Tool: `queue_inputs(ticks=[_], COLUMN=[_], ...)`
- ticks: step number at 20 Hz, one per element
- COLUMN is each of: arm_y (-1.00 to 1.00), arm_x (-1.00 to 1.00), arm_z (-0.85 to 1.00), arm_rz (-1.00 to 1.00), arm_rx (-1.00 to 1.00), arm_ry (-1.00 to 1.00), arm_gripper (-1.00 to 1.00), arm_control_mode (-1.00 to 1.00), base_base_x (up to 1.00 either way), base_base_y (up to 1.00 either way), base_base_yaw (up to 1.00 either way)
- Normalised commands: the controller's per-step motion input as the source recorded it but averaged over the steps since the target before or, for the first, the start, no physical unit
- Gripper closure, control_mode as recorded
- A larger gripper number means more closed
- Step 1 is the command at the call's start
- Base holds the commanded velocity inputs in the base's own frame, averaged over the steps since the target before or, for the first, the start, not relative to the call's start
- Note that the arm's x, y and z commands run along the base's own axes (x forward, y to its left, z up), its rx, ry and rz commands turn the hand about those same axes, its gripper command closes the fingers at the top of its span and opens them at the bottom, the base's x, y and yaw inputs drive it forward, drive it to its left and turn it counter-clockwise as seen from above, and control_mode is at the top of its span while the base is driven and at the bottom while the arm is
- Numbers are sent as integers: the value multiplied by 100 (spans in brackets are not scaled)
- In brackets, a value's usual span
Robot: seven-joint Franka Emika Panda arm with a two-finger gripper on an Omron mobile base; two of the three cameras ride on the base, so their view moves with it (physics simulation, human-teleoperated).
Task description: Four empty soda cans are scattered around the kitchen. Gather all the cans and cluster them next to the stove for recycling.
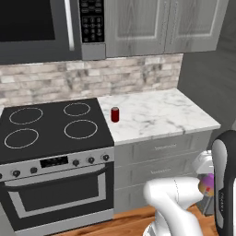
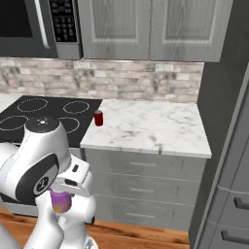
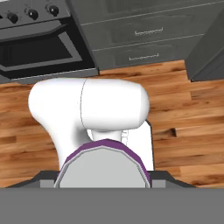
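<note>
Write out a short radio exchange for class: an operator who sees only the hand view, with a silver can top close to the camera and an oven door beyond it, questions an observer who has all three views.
Operator: What is this silver top with the purple rim?
Observer: It is a pink-purple can, upright, hanging off the floor low beside the arm, in front of the grey drawers.
Operator: Has any can reached the stove yet?
Observer: No. A red can stands upright on the marble counter, just beside the edge of the stove.
</note>
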Motion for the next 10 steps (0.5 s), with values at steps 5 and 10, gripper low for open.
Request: queue_inputs(ticks=[5, 10], arm_y=[0, 0], arm_x=[0, 0], arm_z=[0, 0], arm_rz=[0, 0], arm_rx=[0, 0], arm_ry=[0, 0], arm_gripper=[100, 100], arm_control_mode=[100, 100], base_base_x=[45, 40], base_base_y=[0, 0], base_base_yaw=[0, 0])
